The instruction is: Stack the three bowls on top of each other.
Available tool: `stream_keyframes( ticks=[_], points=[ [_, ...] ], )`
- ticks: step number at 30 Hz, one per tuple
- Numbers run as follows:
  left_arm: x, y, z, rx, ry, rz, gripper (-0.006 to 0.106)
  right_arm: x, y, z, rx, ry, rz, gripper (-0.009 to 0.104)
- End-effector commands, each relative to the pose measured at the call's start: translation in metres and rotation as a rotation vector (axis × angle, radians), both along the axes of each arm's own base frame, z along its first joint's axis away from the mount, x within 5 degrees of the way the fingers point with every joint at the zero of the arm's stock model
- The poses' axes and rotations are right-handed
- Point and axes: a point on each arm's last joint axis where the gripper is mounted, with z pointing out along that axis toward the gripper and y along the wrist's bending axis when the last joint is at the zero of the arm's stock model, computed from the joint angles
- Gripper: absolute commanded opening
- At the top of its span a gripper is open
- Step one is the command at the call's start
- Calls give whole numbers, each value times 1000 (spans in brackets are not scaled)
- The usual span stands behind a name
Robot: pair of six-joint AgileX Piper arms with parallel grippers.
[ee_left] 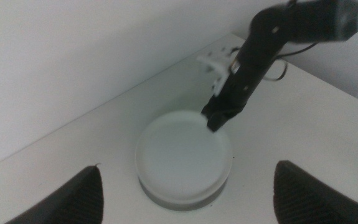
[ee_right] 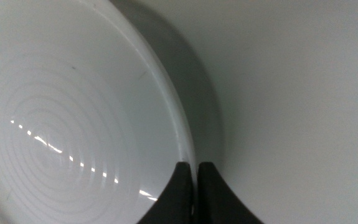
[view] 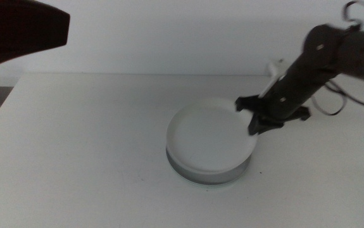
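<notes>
Now your right hand (view: 255, 124) pinches the white bowl's (view: 208, 136) rim, top of the stack on the desk (view: 80, 145), another bowl (view: 202, 173) beneath, left hand (ee_left: 185, 193) spread wide above.

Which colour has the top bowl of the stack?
White; the top bowl shows best in the right wrist view.

No words, labels, brand marks, numbers or signs can be read anywhere; the bowls (view: 210, 136), the table (view: 87, 145) and the arms all show plain, unmarked surfaces.
</notes>
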Motion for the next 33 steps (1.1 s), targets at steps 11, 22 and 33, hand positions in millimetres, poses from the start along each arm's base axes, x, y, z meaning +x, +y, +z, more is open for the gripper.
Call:
stream_keyframes(
  ticks=[11,22,33],
  points=[
    [0,0,1,-15,-4,7,94,9,18,-23,-10,-14,61,32],
    [0,0,1,-16,-4,6,94,-14,8,68,17,-267,123,79],
    [0,0,1,-16,-4,6,94,-114,-46,192,7,-613,-63,79]
  ],
)
